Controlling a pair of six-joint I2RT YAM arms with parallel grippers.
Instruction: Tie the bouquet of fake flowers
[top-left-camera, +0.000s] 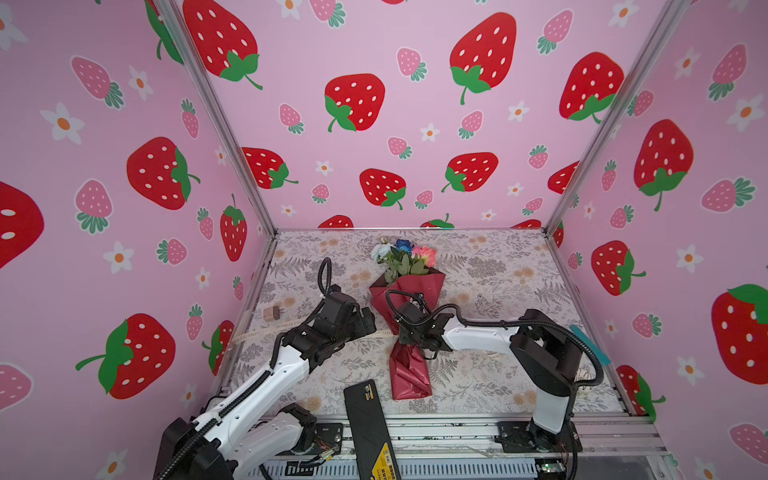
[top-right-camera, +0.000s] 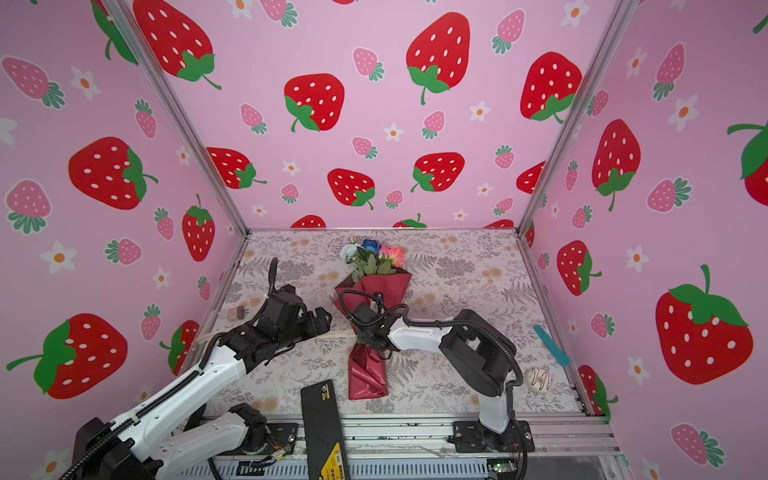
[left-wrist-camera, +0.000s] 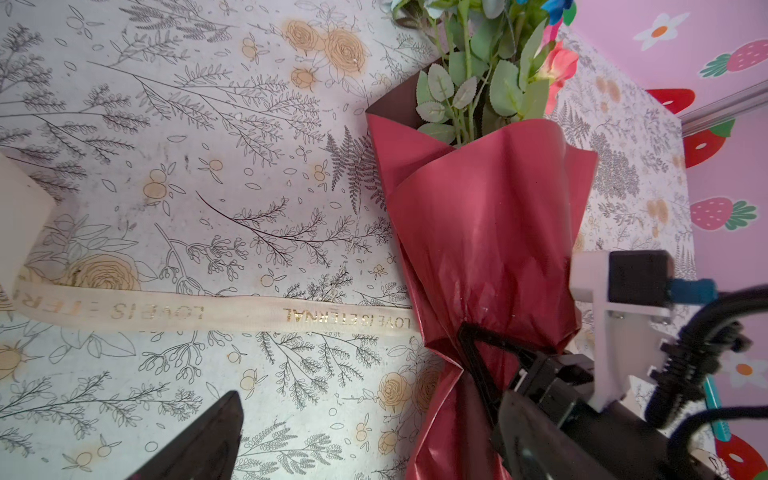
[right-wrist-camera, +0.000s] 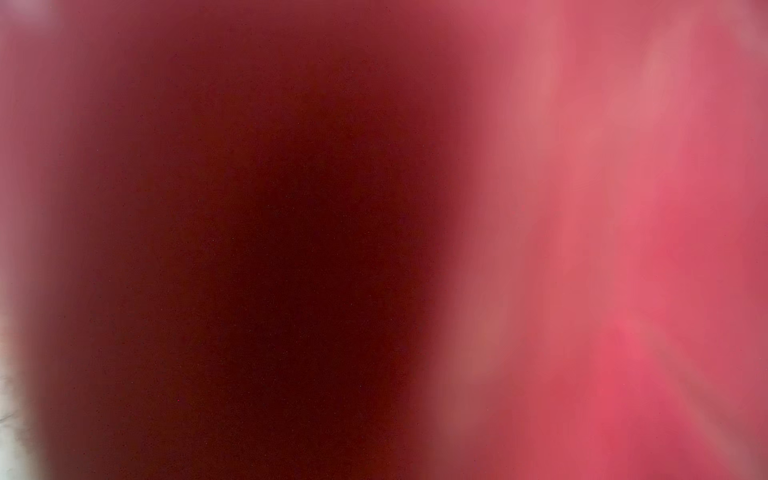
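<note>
The bouquet of fake flowers lies along the middle of the table in dark red glossy paper. Its white, blue and pink blooms point to the back wall. My right gripper sits at the bouquet's narrow waist. One black finger presses across the gathered paper there; the other finger is hidden. Blurred red paper fills the right wrist view. My left gripper hangs open just left of the waist, holding nothing. A cream lettered ribbon runs from the left under the bouquet.
A small wooden block stands at the left edge. A black flat device leans over the front rail near the bouquet's foot. A teal stick lies at the right edge. A white doughnut sits by the right arm's base.
</note>
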